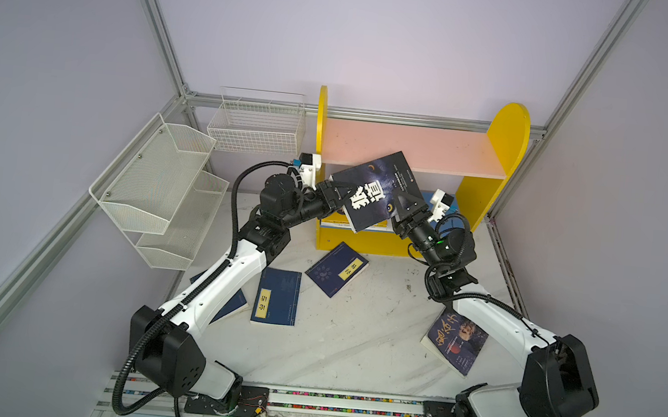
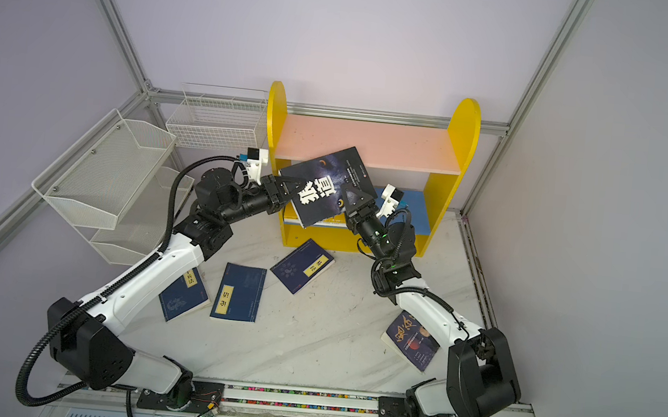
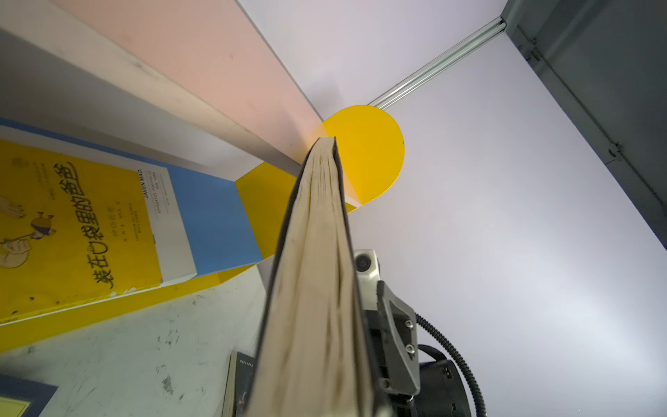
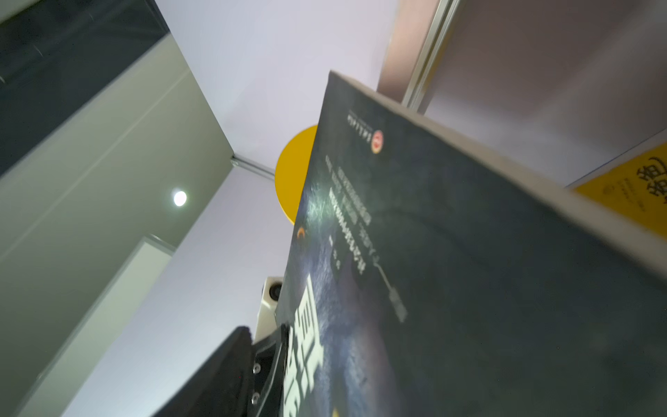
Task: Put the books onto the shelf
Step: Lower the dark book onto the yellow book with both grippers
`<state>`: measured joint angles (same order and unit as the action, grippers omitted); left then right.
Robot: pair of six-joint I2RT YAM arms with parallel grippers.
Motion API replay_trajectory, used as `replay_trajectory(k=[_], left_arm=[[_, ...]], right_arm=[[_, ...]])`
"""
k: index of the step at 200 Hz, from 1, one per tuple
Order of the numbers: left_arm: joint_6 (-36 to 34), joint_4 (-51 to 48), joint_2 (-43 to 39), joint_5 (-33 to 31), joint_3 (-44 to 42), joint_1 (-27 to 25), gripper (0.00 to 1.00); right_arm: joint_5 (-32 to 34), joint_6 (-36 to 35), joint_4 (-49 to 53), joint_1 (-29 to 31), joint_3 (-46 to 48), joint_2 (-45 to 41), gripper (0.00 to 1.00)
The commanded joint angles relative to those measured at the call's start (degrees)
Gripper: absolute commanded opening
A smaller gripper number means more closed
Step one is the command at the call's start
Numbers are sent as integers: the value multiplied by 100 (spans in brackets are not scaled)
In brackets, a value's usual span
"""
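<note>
Aloft, dark book point(image 1: 383, 174), clamped in left tool point(image 1: 348, 189)

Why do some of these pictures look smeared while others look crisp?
Right wrist view: the dark book looms close, its print smeared. Left wrist view: its page edges blur near the lens, while the yellow book is sharp. Both top views: crisp, evenly lit.

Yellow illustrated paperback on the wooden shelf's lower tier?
Yes, the yellow illustrated paperback lies flat atop a white book on the blue lower board.
</note>
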<state>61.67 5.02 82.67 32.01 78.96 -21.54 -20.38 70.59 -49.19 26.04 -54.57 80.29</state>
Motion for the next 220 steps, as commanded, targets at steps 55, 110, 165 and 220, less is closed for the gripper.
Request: replay_trajectory(k=[55,110,165,220], left_arm=[[-153,-712,-722,2475,432,835,0],[222,-138,-608,2937,166,836,0],[196,114,-356,3185,135,842,0],[-589,-940,-217,2689,419,882,8]], right_arm=[[-3467,-901,821,-904,641,-430,88],[-3887,-577,305,-901,681,-391,78],[-3982,15,-345,-902,904,-372,38],[-3773,210,-386,-908,1087,-541,13]])
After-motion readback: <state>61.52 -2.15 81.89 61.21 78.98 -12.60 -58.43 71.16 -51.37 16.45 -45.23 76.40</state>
